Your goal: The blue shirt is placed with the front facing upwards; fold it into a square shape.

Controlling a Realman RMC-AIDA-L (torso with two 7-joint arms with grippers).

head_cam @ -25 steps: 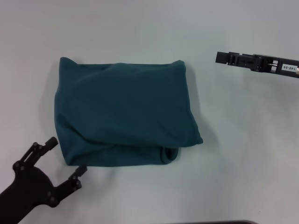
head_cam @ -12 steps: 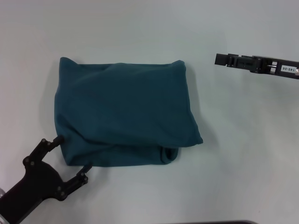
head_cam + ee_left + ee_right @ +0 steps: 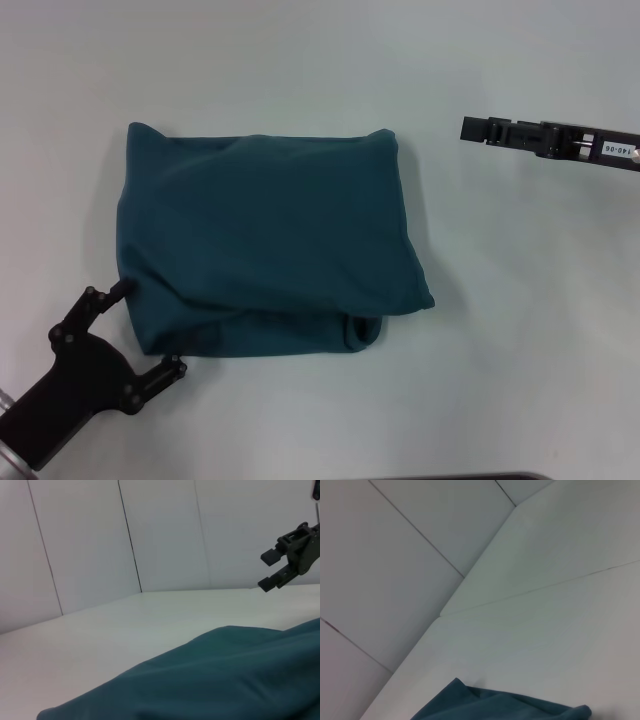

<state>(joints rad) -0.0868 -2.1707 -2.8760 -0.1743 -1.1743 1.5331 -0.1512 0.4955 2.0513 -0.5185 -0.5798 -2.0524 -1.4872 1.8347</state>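
the blue shirt (image 3: 265,245) lies on the white table (image 3: 520,300), left of the middle of the head view, folded into a rough rectangle with its plain teal side up. no letters or label show. its far edge runs fairly straight between two small peaked corners, the right side slants outward toward the near right corner, and just inside that corner a lower layer bulges out in a small rolled fold. soft creases cross the cloth near the left and near edges.

the left gripper (image 3: 148,327) is low at the near left corner of the shirt, its jaws spread wide. one fingertip touches the shirt's left edge and the other touches the near edge, so the corner sits between them; they do not pinch the cloth. the left wrist view looks low across the teal fabric (image 3: 210,680), which fills the near part of that picture, toward white wall panels (image 3: 160,535).

the right gripper (image 3: 468,128) hangs well apart from the shirt, far and to the right, over bare table. in the head view it shows edge-on as a thin dark bar, but the left wrist view shows it (image 3: 270,570) in the distance with a clear gap between its two fingers, holding nothing. the right wrist view shows only a peaked corner of the shirt (image 3: 485,705) at the picture's edge, the table and the wall.
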